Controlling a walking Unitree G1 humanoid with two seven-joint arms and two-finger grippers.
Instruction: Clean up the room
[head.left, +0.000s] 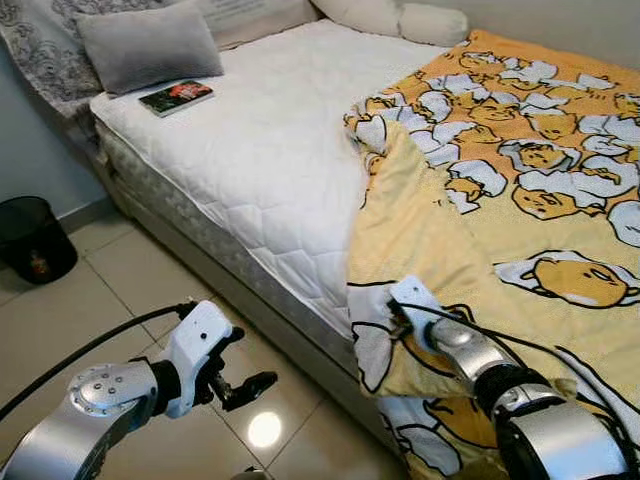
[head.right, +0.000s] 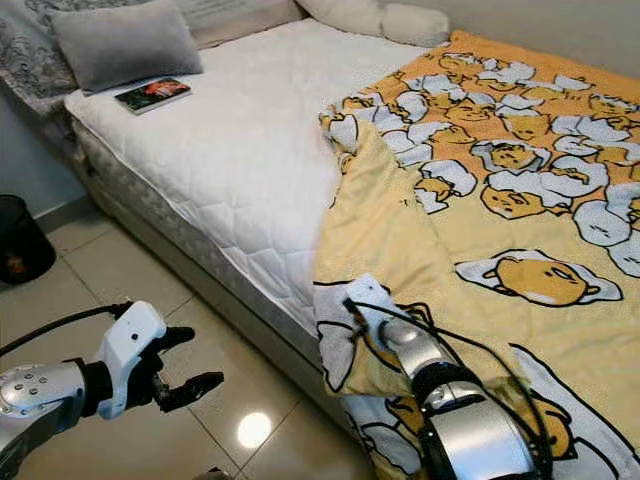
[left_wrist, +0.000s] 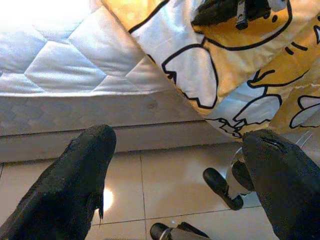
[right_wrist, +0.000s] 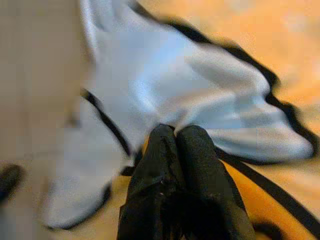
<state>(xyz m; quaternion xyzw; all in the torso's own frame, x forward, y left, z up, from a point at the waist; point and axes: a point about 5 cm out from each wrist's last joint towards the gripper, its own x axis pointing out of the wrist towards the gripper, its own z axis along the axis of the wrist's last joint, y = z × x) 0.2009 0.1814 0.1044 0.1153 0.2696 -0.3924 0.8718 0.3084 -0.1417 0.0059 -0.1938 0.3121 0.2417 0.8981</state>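
Bedroom with a glossy tiled floor (head.left: 120, 270) and a bed (head.left: 260, 160) whose white quilted mattress lies bare on the robot's left half. A yellow cartoon-print blanket (head.left: 520, 170) covers the right half, its near edge folded back and draping over the bed side toward the floor. At the head of the bed: 1 grey pillow (head.left: 148, 42), a patterned pillow behind it, and pale pillows (head.left: 400, 17) farther along. A book (head.left: 177, 97) lies flat on the mattress just in front of the grey pillow. A black mesh wastebasket (head.left: 33, 237) stands on the floor by the wall, close to the bed corner.

Right claw (right_wrist: 175, 137): fingers pressed together, pinching a white-and-black patch of the blanket at its hanging edge; the wrist view is blurred. Left claw (left_wrist: 180, 150): fingers spread wide, holding nothing, hovering over the floor beside the bed and facing the mattress side and blanket corner.

Open tile runs along the bed between the left arm and the wastebasket.
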